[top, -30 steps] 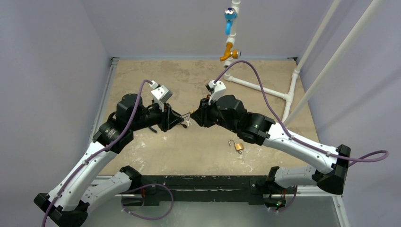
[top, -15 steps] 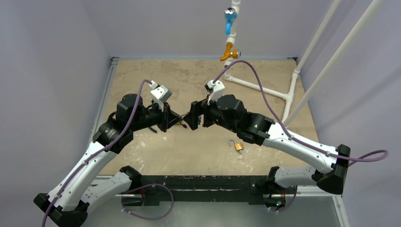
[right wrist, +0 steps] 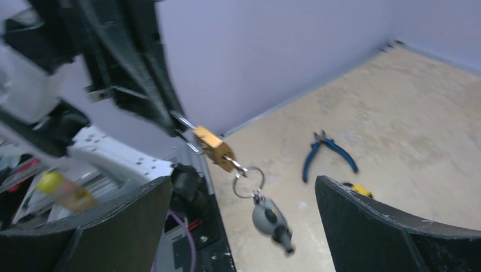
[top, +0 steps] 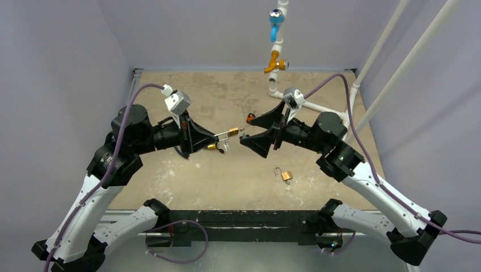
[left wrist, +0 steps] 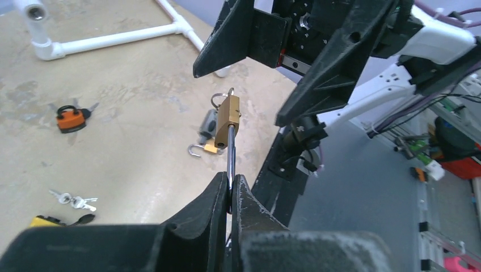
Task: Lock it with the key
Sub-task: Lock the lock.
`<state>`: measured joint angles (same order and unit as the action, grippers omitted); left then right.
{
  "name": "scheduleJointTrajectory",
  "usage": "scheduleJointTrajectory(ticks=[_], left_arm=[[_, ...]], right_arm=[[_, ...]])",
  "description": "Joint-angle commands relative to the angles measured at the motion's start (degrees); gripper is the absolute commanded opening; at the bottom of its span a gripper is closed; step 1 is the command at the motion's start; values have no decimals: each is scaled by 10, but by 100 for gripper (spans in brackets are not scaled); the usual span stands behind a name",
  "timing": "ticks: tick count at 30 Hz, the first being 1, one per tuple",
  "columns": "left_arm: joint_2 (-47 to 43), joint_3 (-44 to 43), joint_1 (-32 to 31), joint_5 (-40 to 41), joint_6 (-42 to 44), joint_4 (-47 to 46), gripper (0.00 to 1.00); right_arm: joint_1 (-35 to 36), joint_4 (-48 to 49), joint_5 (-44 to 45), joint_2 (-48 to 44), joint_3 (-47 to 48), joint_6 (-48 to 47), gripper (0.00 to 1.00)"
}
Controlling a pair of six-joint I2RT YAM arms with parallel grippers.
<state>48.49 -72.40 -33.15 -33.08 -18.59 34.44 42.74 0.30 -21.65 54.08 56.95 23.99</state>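
Tan surface [top: 227, 184] below; left jaws, clamped on the shackle [left wrist: 230, 153], hold the brass padlock [left wrist: 228, 120] aloft, presenting its apparently seated key [right wrist: 235, 166] and dangling ring [right wrist: 248, 182] to the right jaws, spread wide, probably to turn it.

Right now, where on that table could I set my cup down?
Bare: the back strip between wall and left arm, and the front middle left of the loose padlock. Crowded: the centre, with the jaws, held lock, keys and orange lock; pipes fill the back right.
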Motion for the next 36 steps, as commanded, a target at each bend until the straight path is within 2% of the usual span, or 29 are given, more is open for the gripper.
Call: scheduleJointTrajectory(ticks=[1, 4, 8, 17, 30, 36], left_arm=[[2, -46, -2, -67, -35, 0, 0], [1, -56, -2, -95, -54, -7, 0], [-5, -56, -2, -128, -84, -37, 0], [-1, -46, -2, -166, -113, -80, 0], [3, -35, -2, -179, -134, -113, 0], [5, -30, -2, -178, -134, -116, 0]], right_arm=[[2, 133, -177, -16, 2, 0, 99], [2, 139, -203, -17, 9, 4, 96], [3, 127, -235, -9, 22, 3, 85], [3, 140, -256, -6, 35, 17, 69], [3, 166, -288, -1, 42, 41, 64], [3, 189, -291, 5, 44, 57, 56]])
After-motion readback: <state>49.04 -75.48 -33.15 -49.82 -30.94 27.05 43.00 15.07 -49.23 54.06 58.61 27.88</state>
